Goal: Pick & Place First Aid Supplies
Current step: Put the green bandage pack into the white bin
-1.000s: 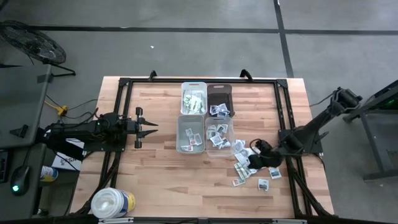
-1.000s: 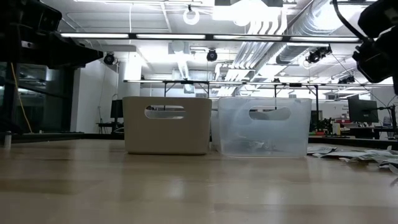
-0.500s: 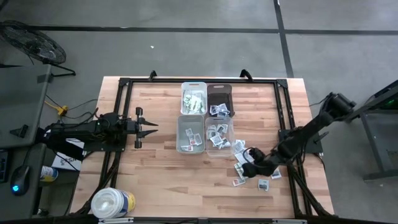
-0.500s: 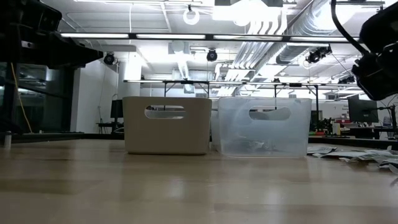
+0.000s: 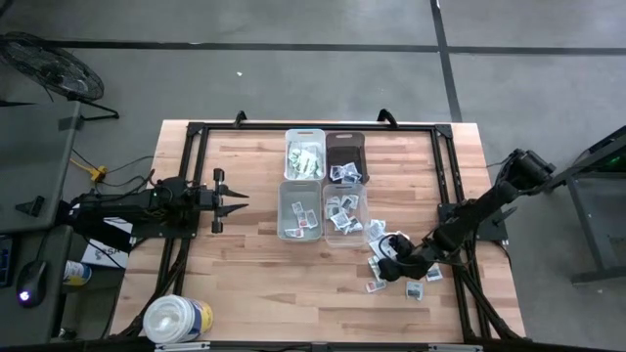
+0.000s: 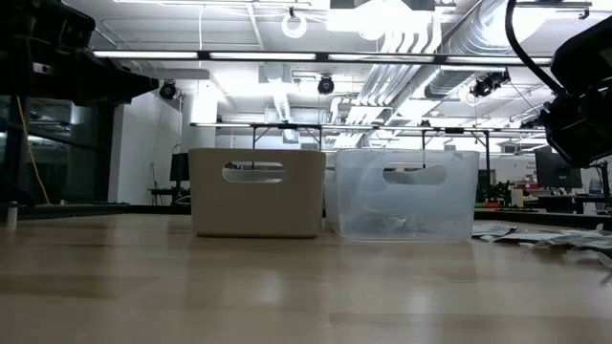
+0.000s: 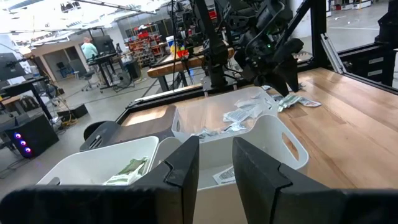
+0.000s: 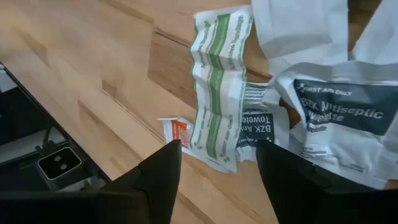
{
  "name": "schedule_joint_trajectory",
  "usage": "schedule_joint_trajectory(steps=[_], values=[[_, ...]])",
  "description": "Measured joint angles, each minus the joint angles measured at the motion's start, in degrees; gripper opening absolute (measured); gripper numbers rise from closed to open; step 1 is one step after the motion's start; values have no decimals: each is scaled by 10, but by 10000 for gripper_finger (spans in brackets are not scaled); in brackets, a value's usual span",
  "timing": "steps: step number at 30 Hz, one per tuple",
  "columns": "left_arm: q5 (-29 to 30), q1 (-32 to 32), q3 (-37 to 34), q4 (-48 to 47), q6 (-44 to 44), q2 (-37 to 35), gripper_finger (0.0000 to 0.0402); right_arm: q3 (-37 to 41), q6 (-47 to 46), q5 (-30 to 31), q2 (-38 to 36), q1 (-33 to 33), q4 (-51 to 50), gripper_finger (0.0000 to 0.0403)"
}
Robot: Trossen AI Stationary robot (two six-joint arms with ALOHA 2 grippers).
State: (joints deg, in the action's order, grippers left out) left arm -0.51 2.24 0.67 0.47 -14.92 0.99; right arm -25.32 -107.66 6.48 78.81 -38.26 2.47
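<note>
The first aid supplies (image 5: pixel 391 256) lie as a loose pile of small white packets on the table, right of the bins; more packets lie inside the bins. My right gripper (image 5: pixel 383 266) is open and slants down over the pile. In its wrist view its fingers (image 8: pixel 217 180) stand on either side of the end of a green-striped packet (image 8: pixel 217 93), which lies flat and overlaps a dark-printed towelette packet (image 8: pixel 339 106). My left gripper (image 5: pixel 235 198) waits level at the table's left, open (image 7: pixel 214 168) with nothing between its fingers. My right gripper comes at the green-striped packet's end (image 8: pixel 214 155) slanting down from the table's right, one finger on each side. The fingertips show in the picture, but I cannot tell whether they touch it. The packet lies flat on the table.
Four small bins stand at the table's middle: white (image 5: pixel 304 154), dark (image 5: pixel 344 156), pale (image 5: pixel 300 210) and clear (image 5: pixel 344 213). A big white tub (image 5: pixel 176 319) stands at the near left corner. A black frame (image 5: pixel 445 176) runs around the table.
My right gripper has gone down and toward the table's near left, from beside the pile to over its near part. The packets have not moved.
</note>
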Motion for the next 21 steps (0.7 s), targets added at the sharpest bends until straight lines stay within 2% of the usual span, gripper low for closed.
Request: schedule_joint_trajectory(steps=[16,21], values=[[0,0,0,0,0,0,96,0,-1,-6,0,0,0,39],[0,0,0,0,0,0,96,0,0,-6,0,0,0,3]])
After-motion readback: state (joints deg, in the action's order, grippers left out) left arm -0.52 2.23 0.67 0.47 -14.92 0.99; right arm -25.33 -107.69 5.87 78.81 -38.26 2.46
